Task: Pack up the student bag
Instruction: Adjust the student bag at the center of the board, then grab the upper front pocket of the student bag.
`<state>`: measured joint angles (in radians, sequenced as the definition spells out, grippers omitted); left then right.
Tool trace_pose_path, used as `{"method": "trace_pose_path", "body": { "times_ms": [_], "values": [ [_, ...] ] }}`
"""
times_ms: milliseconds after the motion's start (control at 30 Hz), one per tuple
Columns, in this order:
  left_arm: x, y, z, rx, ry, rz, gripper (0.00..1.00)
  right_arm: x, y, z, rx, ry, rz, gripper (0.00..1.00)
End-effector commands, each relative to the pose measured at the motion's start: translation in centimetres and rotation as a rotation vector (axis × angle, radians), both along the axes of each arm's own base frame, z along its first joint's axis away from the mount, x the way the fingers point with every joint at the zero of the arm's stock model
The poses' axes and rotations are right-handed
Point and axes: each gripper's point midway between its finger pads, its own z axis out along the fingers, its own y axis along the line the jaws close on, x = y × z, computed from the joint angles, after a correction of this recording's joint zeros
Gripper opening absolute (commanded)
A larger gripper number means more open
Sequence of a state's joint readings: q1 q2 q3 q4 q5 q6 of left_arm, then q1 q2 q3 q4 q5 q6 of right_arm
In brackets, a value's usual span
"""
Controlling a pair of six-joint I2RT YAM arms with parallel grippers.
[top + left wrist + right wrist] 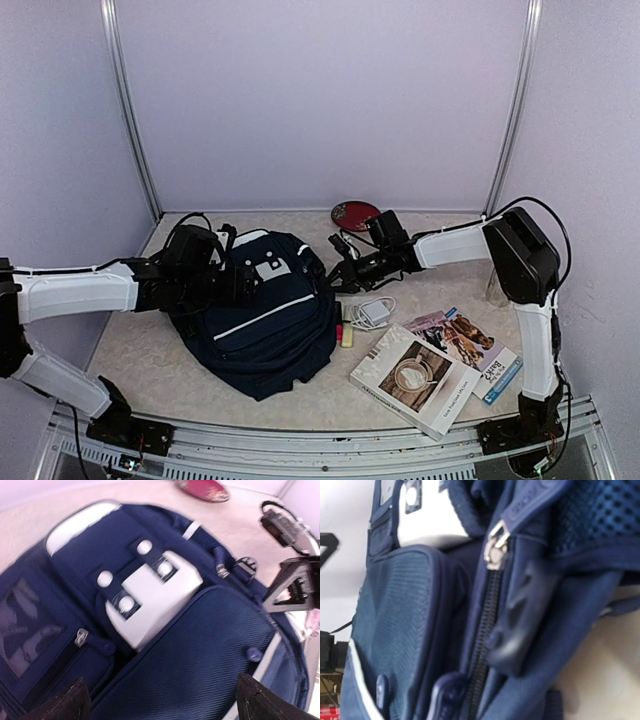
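**Big blue bag lies flat between the two arms**

The student bag (265,320) lies on the speckled pale table (130,350), a little to the 9 o'clock side of the middle. It is soft, floppy and rounded like a pillow. The cloth is dark blue with a tiny woven grain, and a thin white stripe runs across the front. Near its 12 o'clock end is a smooth white patch (155,595) with dark slots cut in it. A long zip (490,605) with small dark teeth runs down the side. It has a shiny metal slider (495,547) and a bumpy blue rubber tab (520,615). Beside the zip is some holey mesh cloth.

The left gripper (245,280) reaches in from 9 o'clock and hangs over the top of the bag. Its fingers are spread wide with nothing between them. The right gripper (338,272) is at the bag's 2 o'clock edge, right by the zip. Its fingers are closed tight, but I cannot tell if they pinch anything.

At 1 o'clock from the bag lies a flat red round thing (355,213). At 3 o'clock is a small white charger (375,312) with a curly cord, and a yellow pen (347,335). At 4 o'clock lies a thick book (413,378) with a picture on it
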<state>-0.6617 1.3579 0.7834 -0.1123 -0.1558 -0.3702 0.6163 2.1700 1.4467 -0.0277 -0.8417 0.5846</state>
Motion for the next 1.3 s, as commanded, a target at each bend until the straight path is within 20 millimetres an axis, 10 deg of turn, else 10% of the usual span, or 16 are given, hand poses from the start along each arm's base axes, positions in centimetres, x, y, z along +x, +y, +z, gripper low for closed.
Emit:
{"method": "trace_pose_path", "body": {
  "times_ms": [0, 600, 967, 1267],
  "values": [
    [0.2, -2.0, 3.8, -0.001, -0.099, -0.095, 0.99, -2.2, 0.4, 5.8, 0.084, -0.099, 0.049, 0.0],
    [0.5, -4.1, -1.0, 0.073, 0.061, -0.167, 0.99, -11.4, -2.6, 1.2, -0.141, -0.02, 0.058, 0.05],
    [-0.9, -6.4, 0.7, 0.076, 0.002, -0.279, 0.99, -8.0, -6.7, 4.3, -0.285, -0.218, -0.047, 0.25],
    [-1.2, -6.0, 0.5, 0.088, 0.027, -0.271, 0.99, -6.7, -3.2, 6.1, -0.254, -0.276, -0.027, 0.21]
  ]
}}
